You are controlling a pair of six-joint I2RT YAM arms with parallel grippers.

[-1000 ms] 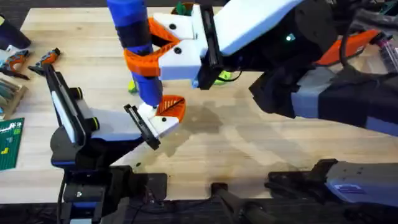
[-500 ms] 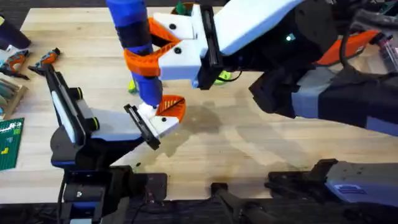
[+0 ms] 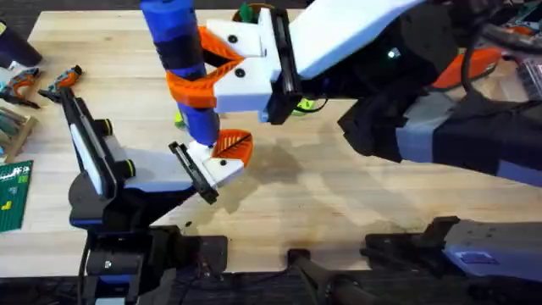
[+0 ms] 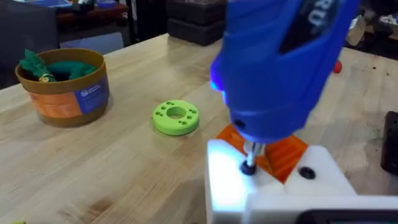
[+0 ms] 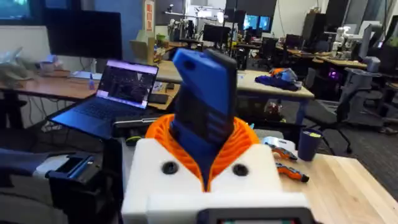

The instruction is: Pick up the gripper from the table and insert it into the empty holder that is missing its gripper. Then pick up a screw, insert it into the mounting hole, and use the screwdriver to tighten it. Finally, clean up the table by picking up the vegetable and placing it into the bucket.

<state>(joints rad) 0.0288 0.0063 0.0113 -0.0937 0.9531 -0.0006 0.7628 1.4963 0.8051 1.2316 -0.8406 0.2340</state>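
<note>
Overhead view: the right gripper is clamped on the blue pen-shaped electric screwdriver, whose bit sits in the screw atop the white angular plastic holder. Keep it upright, pressing lightly. Left gripper's own grip: closed, with nothing seen in it.

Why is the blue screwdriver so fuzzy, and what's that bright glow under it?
Left wrist view: the screwdriver sits very close to the camera, so it blurs, while the bucket farther off looks sharper; a blue-white glow lights the holder by the bit, probably the screwdriver's own light. Overhead view: the right arm rises near the camera and looks big and soft.
</note>
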